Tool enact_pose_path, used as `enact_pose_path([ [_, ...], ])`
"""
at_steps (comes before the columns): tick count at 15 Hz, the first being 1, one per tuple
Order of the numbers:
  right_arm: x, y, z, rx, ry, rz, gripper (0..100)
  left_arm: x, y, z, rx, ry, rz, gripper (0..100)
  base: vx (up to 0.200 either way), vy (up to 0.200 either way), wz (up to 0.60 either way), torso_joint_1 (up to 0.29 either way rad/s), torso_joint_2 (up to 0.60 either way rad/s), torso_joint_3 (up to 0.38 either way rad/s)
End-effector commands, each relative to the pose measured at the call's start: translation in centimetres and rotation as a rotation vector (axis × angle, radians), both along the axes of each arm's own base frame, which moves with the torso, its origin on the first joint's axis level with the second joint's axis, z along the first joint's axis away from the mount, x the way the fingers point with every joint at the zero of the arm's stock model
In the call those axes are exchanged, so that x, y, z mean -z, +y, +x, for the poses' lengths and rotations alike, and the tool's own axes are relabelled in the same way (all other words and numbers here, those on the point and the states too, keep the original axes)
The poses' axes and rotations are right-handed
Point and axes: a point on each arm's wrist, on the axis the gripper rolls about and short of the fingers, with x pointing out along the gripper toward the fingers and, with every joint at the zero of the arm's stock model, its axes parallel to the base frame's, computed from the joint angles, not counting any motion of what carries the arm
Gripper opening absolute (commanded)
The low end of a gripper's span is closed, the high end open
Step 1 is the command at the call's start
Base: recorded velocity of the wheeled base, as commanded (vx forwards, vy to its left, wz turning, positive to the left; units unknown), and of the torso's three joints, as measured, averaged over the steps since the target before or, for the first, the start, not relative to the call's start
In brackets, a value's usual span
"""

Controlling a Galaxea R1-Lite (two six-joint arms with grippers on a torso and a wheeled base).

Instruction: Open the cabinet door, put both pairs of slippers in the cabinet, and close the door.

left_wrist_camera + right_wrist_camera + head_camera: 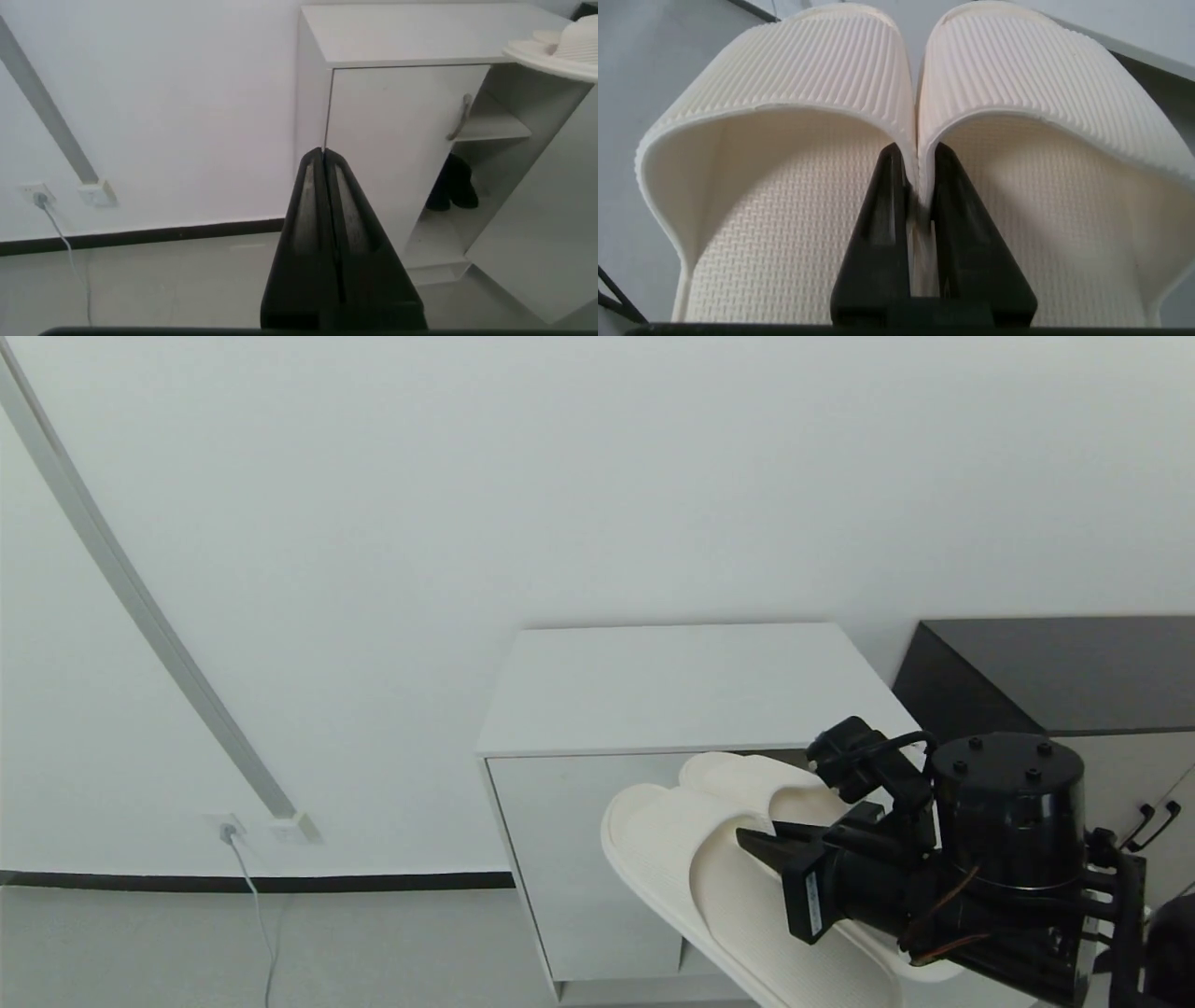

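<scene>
The right gripper (754, 845) has its jaws pinched shut on a pair of white slippers (672, 859), clamping the two inner edges together where the slippers meet side by side (the wrist camera looks straight into both openings). The slippers hang in the air in front of the white cabinet (691, 686), about level with its top front edge, with their toes pointing towards it. From the left wrist camera they show at the cabinet's upper corner, on the open side.

That side's door (547, 233) stands swung outwards, away from the cabinet. It leaves bare a shelf (491, 131) and, below it on the cabinet's floor, a dark pair of shoes or something like it (453, 182); I cannot tell which. The cabinet's other door (402, 140) is flat against the front, with a slim handle (458, 117) on the edge next to the opening.

The left gripper (324, 163) hovers well out in front of the cabinet. It faces the shut door, jaws pressed together on nothing.

On the wall to the side of the cabinet sits a wall socket (224, 826) with a cable (257, 915) trailing down, and a cable duct (140, 597) climbs diagonally from it. A dark cabinet (1055, 672) stands just beside the white one on the other side.
</scene>
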Motion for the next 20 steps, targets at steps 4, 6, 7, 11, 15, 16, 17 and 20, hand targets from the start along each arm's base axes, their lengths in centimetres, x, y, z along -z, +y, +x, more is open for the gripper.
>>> enact_pose_path([
  [4,0.08,-0.01,0.00,-0.005,0.004,0.001,0,0.01,0.00,0.00,0.000,0.000,0.000,0,0.000,-0.200,0.00,0.004,0.00,0.004],
  [6,0.18,-0.11,0.09,0.001,0.007,-0.003,0,0.01,0.00,0.00,0.000,0.000,0.000,0,0.000,-0.200,0.00,0.005,0.01,0.000],
  [7,0.20,-0.09,0.11,0.002,0.006,-0.003,0,0.01,0.00,0.00,0.000,0.000,0.000,0,0.000,-0.200,0.00,0.012,0.01,-0.002],
  [11,0.31,-0.26,0.11,0.004,0.009,-0.007,0,0.01,0.00,0.00,0.000,0.000,-0.002,0,0.000,-0.150,0.00,-0.001,0.00,0.001],
  [15,0.37,-0.21,0.09,0.001,0.012,-0.009,0,0.01,0.00,0.00,0.000,0.000,-0.002,0,0.000,0.000,0.00,0.000,0.00,0.000],
  [16,0.41,-0.19,0.11,0.001,0.013,-0.010,0,0.01,0.00,0.00,0.000,0.000,-0.002,0,0.000,0.000,0.00,0.000,0.00,0.000],
  [17,0.41,-0.19,0.11,0.001,0.013,-0.010,0,0.01,0.00,0.00,0.000,0.000,-0.003,0,0.000,0.000,0.00,0.000,0.00,0.000],
  [20,0.64,-0.23,0.08,0.001,0.020,-0.016,0,0.01,0.00,0.00,0.000,0.000,-0.003,0,0.000,0.000,0.00,0.000,0.00,0.000],
])
